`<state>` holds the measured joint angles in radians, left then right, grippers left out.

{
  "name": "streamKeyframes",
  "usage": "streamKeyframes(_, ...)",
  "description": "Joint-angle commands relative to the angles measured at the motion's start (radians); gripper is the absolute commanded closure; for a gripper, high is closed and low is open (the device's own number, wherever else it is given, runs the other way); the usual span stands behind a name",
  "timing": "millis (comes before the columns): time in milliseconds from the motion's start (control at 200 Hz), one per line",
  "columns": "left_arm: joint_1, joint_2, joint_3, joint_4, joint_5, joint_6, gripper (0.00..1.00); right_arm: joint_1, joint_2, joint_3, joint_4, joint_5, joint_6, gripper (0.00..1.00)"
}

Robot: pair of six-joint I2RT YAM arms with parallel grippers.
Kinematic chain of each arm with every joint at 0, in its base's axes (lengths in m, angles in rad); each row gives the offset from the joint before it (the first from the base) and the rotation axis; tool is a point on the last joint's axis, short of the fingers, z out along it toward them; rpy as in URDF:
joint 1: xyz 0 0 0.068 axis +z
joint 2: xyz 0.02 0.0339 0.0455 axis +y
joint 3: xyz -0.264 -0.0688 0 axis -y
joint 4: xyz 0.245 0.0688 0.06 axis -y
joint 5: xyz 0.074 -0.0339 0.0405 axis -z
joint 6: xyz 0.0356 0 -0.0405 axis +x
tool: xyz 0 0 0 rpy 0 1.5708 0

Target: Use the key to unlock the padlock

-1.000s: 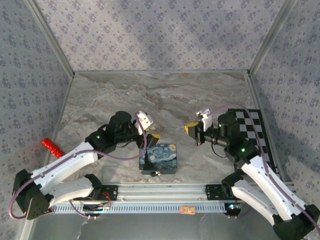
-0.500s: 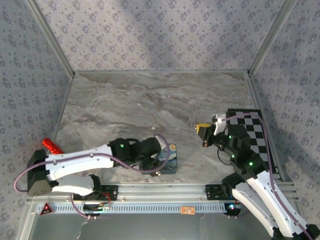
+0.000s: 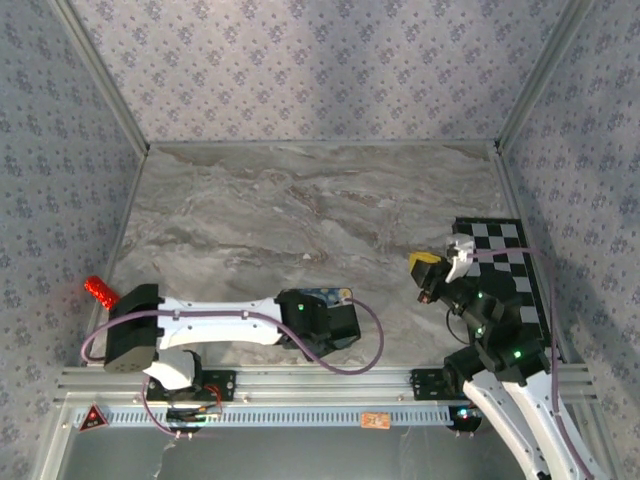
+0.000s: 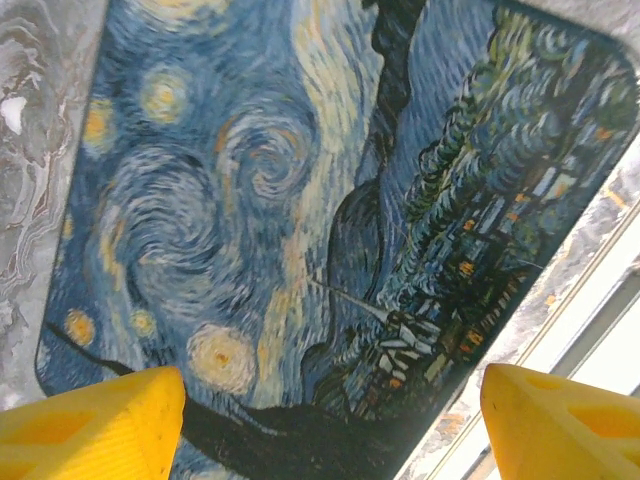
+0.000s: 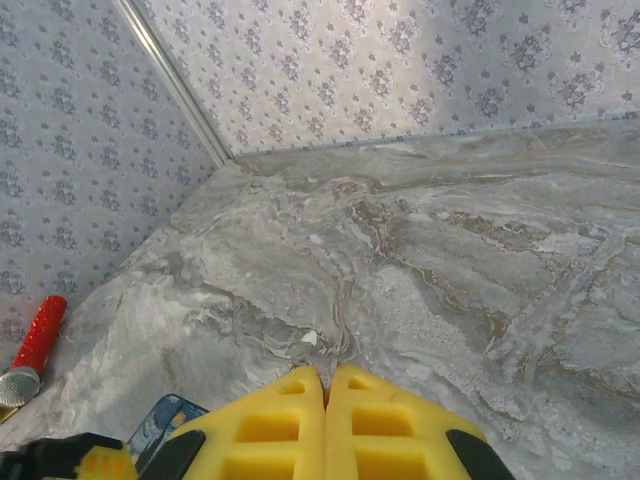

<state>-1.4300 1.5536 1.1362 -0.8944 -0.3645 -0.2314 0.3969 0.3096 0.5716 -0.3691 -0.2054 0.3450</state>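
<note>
Left wrist view: our left tool [image 4: 330,405] is spread above the blue box [image 4: 250,200]. Our right tool [image 5: 326,385] is pressed together. We cannot make out the padlock, so unlocking looks unstarted.

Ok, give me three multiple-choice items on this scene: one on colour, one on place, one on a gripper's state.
1. The cylinder at the left edge of the table is: A red, B green, C white.
2. The left gripper is directly over: A the cylinder, B the blue starry box, C bare table.
3. The fingers of the right gripper are: A spread wide, B clamped on the box, C shut together.

Answers: 1 A, it shows bright red in the top view. 2 B, the left wrist view has the box's lid between its open fingers. 3 C, the yellow pads meet in the right wrist view.
</note>
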Motion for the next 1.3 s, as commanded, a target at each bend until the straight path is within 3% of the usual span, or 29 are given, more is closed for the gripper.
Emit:
streamKeyframes(0,-0.008,0.036,0.025,-0.019,-0.032,0.036,0.22,-0.008,-0.022,-0.016,-0.044,0.023,0.027,1.00)
streamKeyframes(180,0.010,0.072,0.018,0.004,-0.067,0.039,0.21,-0.013,-0.021,-0.029,-0.028,0.019,0.039,1.00)
streamKeyframes(495,0.127,0.083,-0.009,0.095,-0.084,0.098,0.23,-0.019,-0.012,-0.024,-0.025,0.017,0.041,1.00)
streamKeyframes(979,0.389,0.156,0.034,0.298,-0.057,0.301,0.23,-0.025,0.012,-0.030,0.008,0.015,0.061,1.00)
streamKeyframes(1294,0.543,0.184,0.091,0.382,-0.044,0.351,0.23,-0.026,0.022,-0.035,0.016,0.014,0.077,1.00)
